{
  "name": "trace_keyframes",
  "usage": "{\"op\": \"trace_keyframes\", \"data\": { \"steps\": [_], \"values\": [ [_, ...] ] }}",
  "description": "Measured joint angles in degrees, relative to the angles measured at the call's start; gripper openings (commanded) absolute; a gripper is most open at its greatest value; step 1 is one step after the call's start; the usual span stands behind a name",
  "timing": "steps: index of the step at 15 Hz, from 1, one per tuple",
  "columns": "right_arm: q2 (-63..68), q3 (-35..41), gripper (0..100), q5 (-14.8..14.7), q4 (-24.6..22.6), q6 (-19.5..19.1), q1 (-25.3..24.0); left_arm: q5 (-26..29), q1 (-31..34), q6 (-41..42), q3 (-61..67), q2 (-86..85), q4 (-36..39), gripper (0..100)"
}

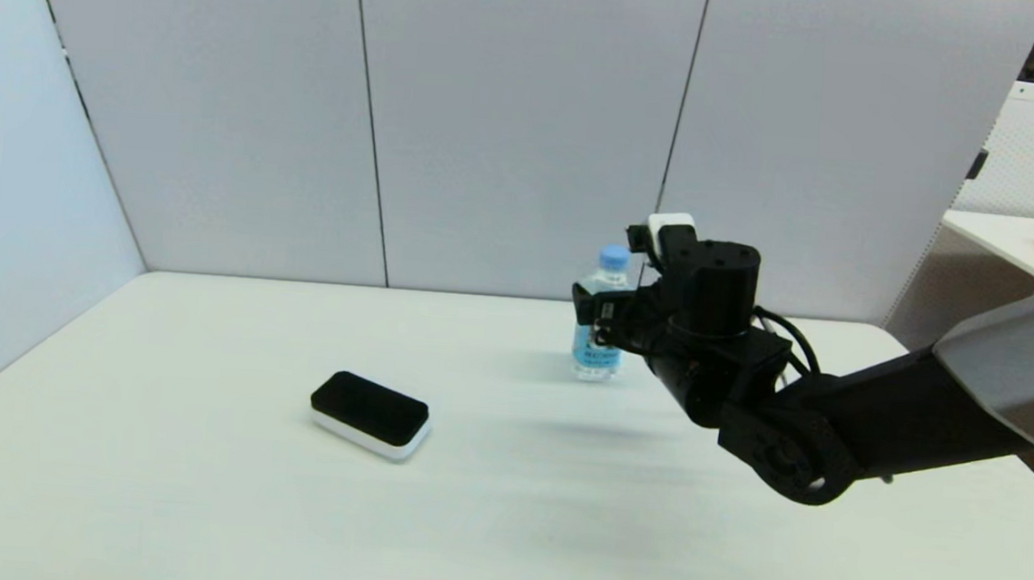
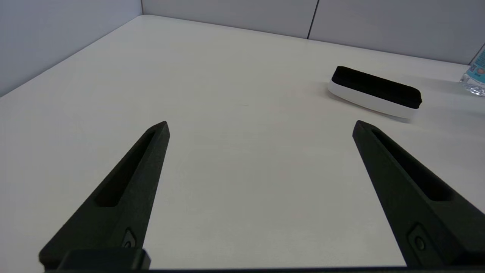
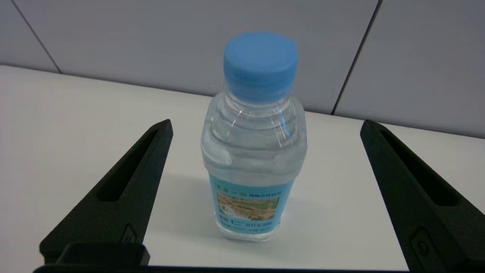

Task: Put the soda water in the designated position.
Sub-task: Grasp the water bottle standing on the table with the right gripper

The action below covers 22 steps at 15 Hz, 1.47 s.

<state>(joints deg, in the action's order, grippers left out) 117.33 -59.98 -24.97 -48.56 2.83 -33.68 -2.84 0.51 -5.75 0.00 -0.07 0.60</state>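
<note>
Soda water [image 3: 253, 151] between spread fingers [image 3: 125, 185]

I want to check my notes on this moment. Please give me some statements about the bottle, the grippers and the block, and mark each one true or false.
1. The soda water stands upright on the table. True.
2. The right gripper is shut on the bottle. False: its fingers are open, one on each side, not touching it.
3. The bottle's cap is off. False: the light-blue cap is on.
4. The black-topped block lies apart from the bottle, toward the robot's left. True.
5. The left gripper holds the block. False: it is open and holds nothing.
</note>
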Motion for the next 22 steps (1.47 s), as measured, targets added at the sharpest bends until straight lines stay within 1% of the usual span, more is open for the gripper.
{"op": "trace_keyframes", "data": {
  "steps": [11,22],
  "values": [
    [4.47,-4.29,100,-0.15,-0.39,0.5,2.05,0.0,0.0,0.02,0.0,0.0,0.0,100],
    [7.91,-7.35,100,0.0,0.0,0.11,2.13,-0.02,0.0,0.02,0.0,0.0,0.0,100]
  ]
}}
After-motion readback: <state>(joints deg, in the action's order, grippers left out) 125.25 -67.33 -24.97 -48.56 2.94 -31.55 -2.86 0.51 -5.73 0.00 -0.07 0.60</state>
